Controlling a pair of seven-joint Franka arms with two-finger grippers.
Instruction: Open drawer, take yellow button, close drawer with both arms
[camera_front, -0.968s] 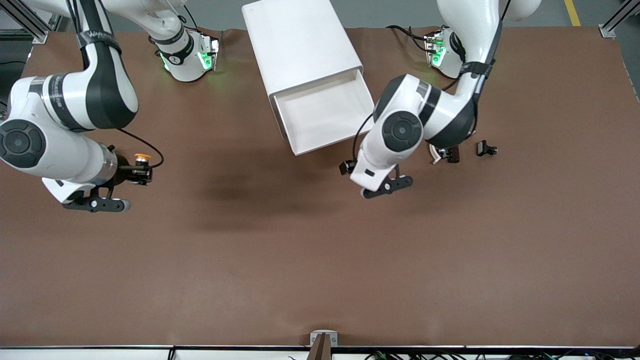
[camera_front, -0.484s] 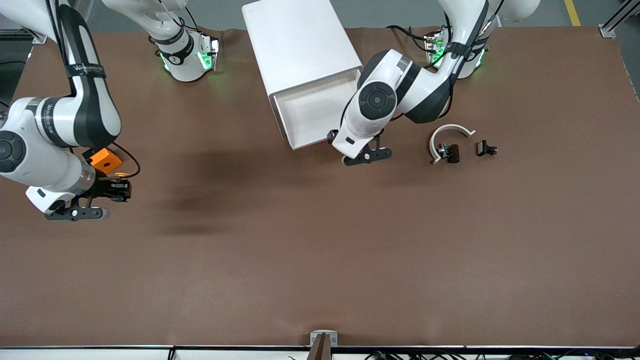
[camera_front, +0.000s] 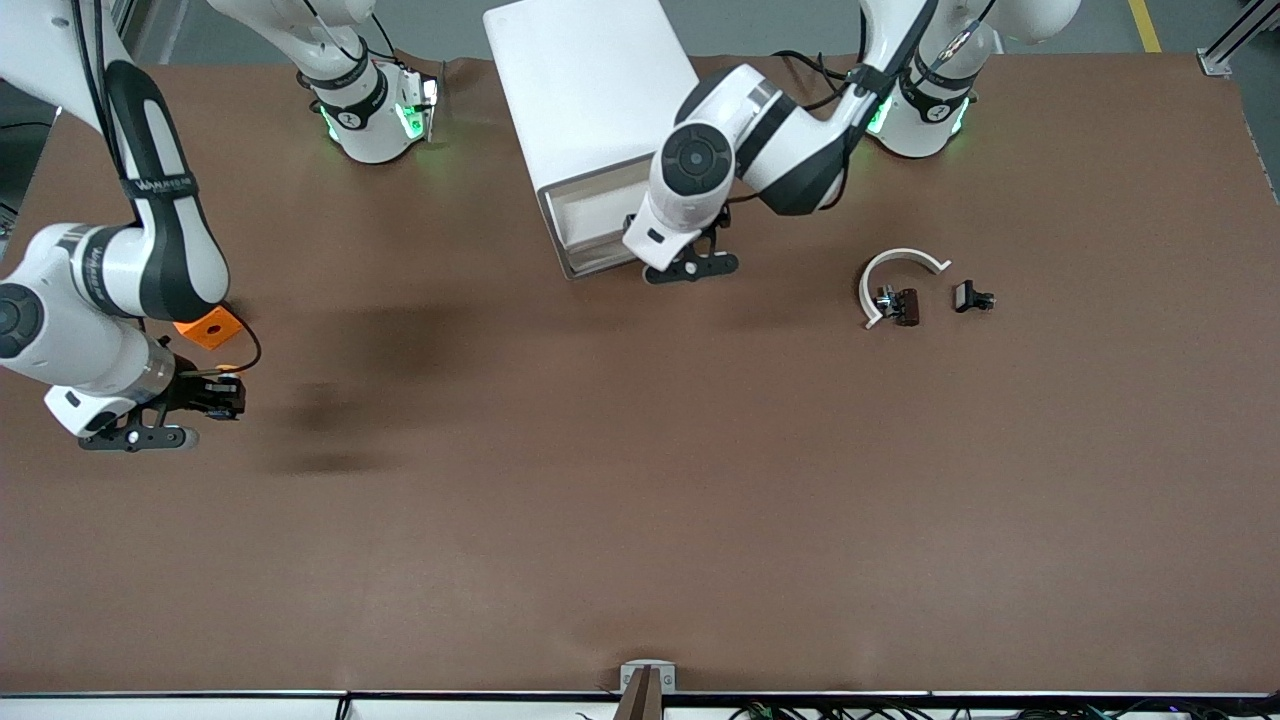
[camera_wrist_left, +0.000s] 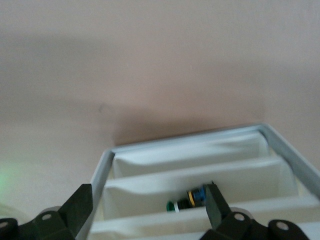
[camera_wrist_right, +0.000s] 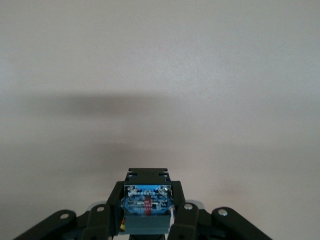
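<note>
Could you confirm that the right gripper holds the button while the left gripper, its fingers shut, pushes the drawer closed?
Almost: the left gripper has its fingers open, as the left wrist view shows. The right gripper does hold the button, and the left is at the drawer front.

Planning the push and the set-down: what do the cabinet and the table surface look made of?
Cabinet: likely plastic or painted board; white, smooth, matte, with a cream slatted drawer front. Table: probably a brown mat or leatherette sheet; matte, faintly rippled at its edges.
</note>
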